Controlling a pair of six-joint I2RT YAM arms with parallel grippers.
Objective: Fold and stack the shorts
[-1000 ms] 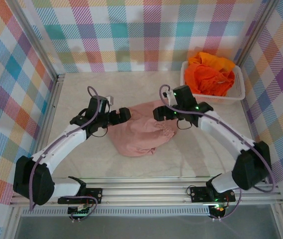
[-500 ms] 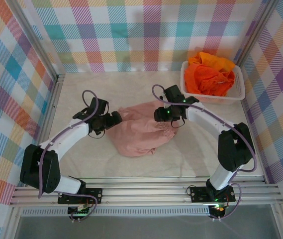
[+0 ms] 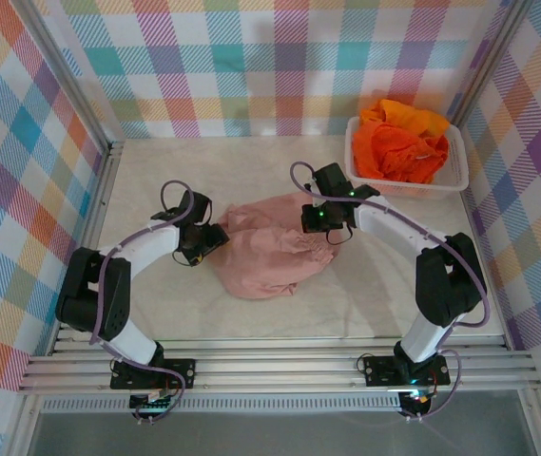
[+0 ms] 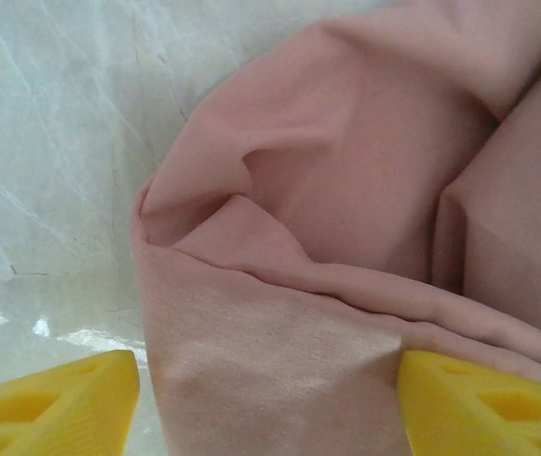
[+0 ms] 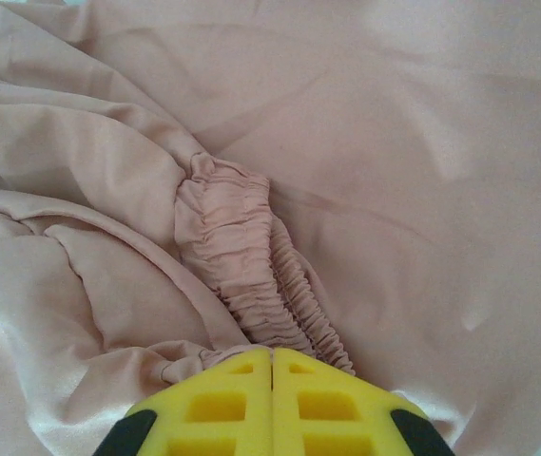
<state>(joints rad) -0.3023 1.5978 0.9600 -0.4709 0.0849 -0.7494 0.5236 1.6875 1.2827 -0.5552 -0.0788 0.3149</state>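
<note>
**Pink shorts (image 3: 268, 255) crumpled at the middle of the table (image 3: 156, 304), one gripper at each side.**

The right gripper (image 5: 272, 359) is closed with its fingertips together, pinching the gathered waistband on the shorts' right side. The left gripper (image 4: 268, 380) stands with jaws apart, straddling a fold at the cloth's left edge. Orange shorts (image 3: 401, 142) lie heaped in the basket (image 3: 456, 179) at the far right corner, well apart.

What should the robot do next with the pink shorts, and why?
Probably close the left fingers. They stand open with the edge of the pink shorts between them, while the right fingers are shut at the waistband.
</note>
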